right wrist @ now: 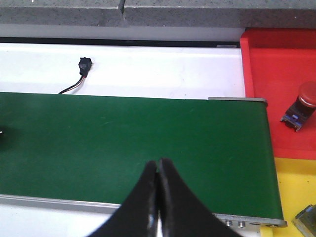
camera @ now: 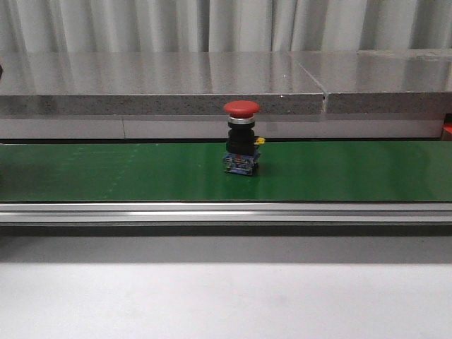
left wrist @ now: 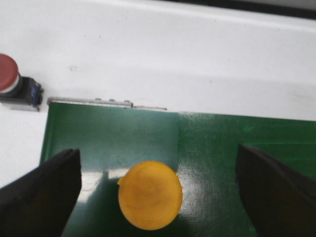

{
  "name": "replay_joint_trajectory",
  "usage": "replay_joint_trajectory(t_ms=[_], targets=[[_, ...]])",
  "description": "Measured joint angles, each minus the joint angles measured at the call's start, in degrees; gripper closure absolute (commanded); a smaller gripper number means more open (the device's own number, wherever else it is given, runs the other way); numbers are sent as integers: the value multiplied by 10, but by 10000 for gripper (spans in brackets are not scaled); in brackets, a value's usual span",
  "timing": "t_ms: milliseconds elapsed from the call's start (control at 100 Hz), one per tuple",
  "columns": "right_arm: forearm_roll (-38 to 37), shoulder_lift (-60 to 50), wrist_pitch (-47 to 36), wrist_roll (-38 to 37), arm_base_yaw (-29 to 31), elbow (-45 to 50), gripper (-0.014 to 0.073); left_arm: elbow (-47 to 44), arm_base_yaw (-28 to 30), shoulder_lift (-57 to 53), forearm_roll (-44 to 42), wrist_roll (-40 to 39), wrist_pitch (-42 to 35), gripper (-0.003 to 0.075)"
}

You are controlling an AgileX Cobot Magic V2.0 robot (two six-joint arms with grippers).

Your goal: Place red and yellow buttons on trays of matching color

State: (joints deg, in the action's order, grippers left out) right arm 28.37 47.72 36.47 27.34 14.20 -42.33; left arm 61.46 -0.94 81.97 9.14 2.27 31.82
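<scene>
A red button [camera: 241, 138] stands upright on the green conveyor belt [camera: 106, 173], near its middle; no gripper shows in the front view. My left gripper [left wrist: 157, 149] is open above the belt's end, its fingers either side of a yellow button [left wrist: 150, 194] seen from the top, not touching it. Another red button [left wrist: 12, 85] lies on the white surface beside that end. My right gripper [right wrist: 158, 165] is shut and empty over the belt. A red tray [right wrist: 276, 74] holds a red button [right wrist: 301, 106] on its side; the yellow tray [right wrist: 296, 190] lies next to it.
A grey stone ledge [camera: 162, 85] runs behind the belt and an aluminium rail [camera: 226, 212] along its front. A black connector with a cable [right wrist: 85, 66] lies on the white surface. A partly seen grey object [right wrist: 308, 219] sits on the yellow tray's edge of view.
</scene>
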Motion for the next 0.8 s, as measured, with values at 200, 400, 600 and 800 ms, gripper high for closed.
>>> replay_joint_trajectory(t_ms=[200, 400, 600, 800], targets=[[0, 0, 0, 0, 0, 0, 660, -15, -19, -103, -22, 1, -18, 100], [0, 0, 0, 0, 0, 0, 660, -63, -47, -228, -32, 5, -57, 100], [0, 0, 0, 0, 0, 0, 660, -144, -54, -352, -35, 12, -81, 100], [0, 0, 0, 0, 0, 0, 660, -239, -55, -475, -37, 14, -92, 101]])
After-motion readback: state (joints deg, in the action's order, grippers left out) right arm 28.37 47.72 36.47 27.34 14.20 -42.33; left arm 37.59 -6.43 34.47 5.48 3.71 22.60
